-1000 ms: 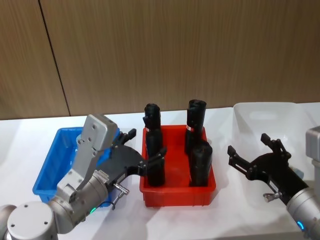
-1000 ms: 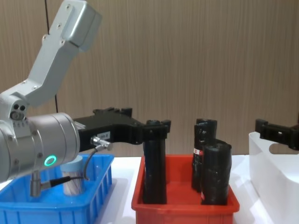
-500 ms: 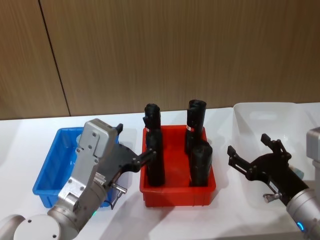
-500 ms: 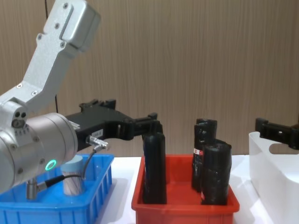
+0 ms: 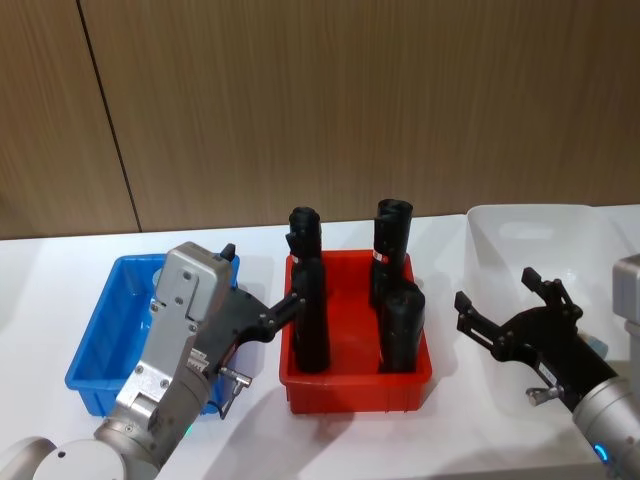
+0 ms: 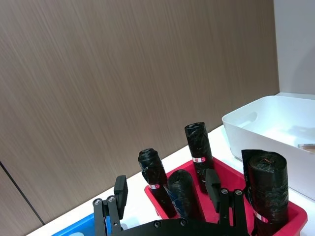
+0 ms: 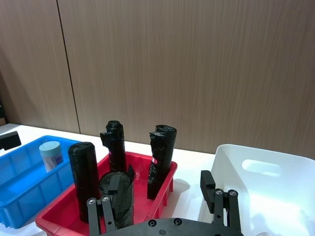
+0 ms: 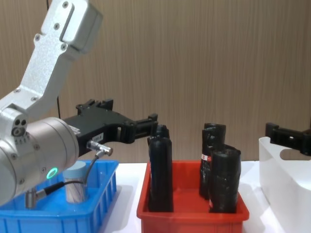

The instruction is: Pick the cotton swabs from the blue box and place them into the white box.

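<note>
Left gripper (image 5: 262, 278) — fingers apart — above blue box's right edge; right gripper (image 5: 495, 287) spread.

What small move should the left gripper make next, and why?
Probably swing left and down onto the cotton swab tub in the blue box: the left gripper hovers open and empty by the black rolls in the red bin. The right gripper waits open near the white box.

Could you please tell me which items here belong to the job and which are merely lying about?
Job: cotton swabs; blue box; white box; left tool, over blue box's right edge; right tool, beside white box.
Lying about: red bin; black rolls.
</note>
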Controlling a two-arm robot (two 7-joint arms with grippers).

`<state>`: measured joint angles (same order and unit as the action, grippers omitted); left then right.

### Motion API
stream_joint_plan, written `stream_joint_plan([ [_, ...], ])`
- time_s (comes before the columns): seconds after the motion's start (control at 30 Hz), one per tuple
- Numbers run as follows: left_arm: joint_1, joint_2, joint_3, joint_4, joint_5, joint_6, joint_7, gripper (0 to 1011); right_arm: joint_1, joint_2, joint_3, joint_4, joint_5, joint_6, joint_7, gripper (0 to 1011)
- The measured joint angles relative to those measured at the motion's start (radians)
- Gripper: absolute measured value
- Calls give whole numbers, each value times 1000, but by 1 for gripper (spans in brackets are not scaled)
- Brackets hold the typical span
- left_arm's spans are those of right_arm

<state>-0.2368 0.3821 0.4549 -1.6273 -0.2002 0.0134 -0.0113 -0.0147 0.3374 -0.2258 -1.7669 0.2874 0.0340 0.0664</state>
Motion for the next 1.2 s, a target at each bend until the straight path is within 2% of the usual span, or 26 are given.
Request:
stream_joint_plan([
  [0.73,0,0,-1,0,0,0,0,1004,6,1,2,8,-2,15,16,1001],
  [0.93,0,0,-1,1,0,1,0,1004,18,2,6,21,4,34,47,1001],
  [1.2,0,0,-1,1,0,1,0,1004,44,3,11,49,37,73,119,1001],
])
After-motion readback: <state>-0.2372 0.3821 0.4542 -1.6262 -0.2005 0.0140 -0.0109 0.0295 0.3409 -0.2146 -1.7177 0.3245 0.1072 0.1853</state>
